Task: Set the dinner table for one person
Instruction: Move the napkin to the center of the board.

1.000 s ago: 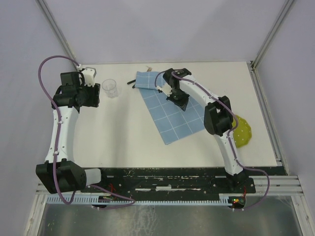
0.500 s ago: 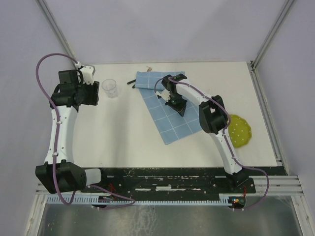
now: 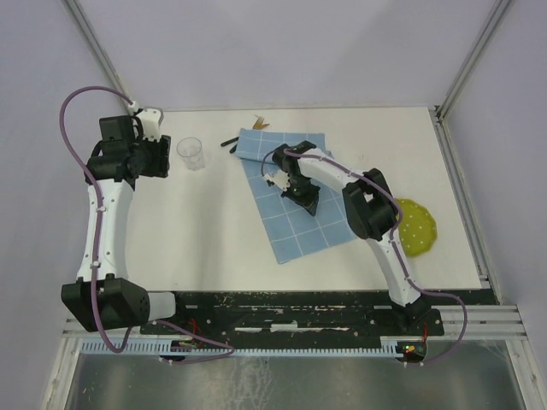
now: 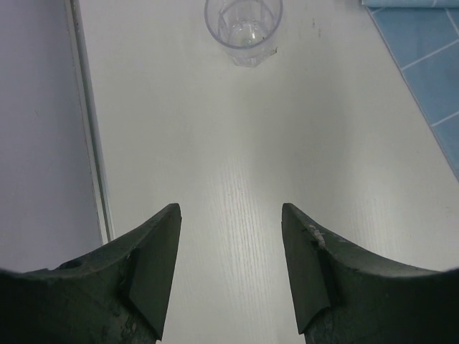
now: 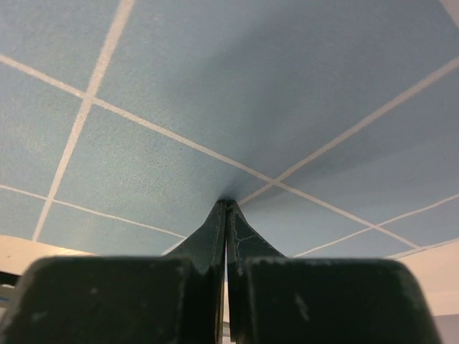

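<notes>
Dinner table [image 3: 214,231]: a large off-white matte rectangle, filling the workspace ahead of both arm bases; the blue cloth [image 3: 299,226] lies on it right of centre.

Change over the last second: the right gripper [image 3: 303,202] has travelled left and toward the bases, and the cloth has followed, its near corner now closer to the front edge; the yellow-green plate [image 3: 419,226] shows more fully beside the arm. Judged: the cloth is being dragged into place as a mat; the setting is barely begun.

Right jaws are together, tips pressed on the cloth; a nipped fold cannot be confirmed. Left gripper [image 4: 229,215]: jaws apart, empty, over bare tabletop short of the glass [image 4: 243,21].

Materials: cloth thin, soft, white-gridded, lying mostly flat; glass clear, rigid, faceted; plate rounded, pale-dotted.
</notes>
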Controlling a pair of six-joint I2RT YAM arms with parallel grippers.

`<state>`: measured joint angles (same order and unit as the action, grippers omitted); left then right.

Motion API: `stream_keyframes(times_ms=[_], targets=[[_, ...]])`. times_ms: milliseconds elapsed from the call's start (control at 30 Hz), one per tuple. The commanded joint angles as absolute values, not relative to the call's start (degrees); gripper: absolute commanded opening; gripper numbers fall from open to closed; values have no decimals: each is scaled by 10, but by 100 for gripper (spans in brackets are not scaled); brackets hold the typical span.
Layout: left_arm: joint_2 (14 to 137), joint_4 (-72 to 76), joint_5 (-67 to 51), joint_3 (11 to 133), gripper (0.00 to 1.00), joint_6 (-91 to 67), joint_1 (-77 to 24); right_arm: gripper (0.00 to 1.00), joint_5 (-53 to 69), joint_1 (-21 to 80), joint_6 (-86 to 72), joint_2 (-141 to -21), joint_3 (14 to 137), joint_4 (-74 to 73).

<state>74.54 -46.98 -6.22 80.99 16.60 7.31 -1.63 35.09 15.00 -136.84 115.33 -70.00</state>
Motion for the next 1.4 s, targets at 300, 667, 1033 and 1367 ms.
stream_keyframes(times_ms=[300,667,1033,1367], targets=[[731,-441,-77,809,65,189,72,2,157,540,87,-1421,1153,-717],[730,-426,-71,812,67,210,72,2,42,567,90,-1375,1162,-692],[758,-426,-53,841,73,217,72,52,-183,445,128,-1292,1276,-631],[758,-446,-43,842,73,232,71,59,-95,308,215,-1389,1385,-609]])
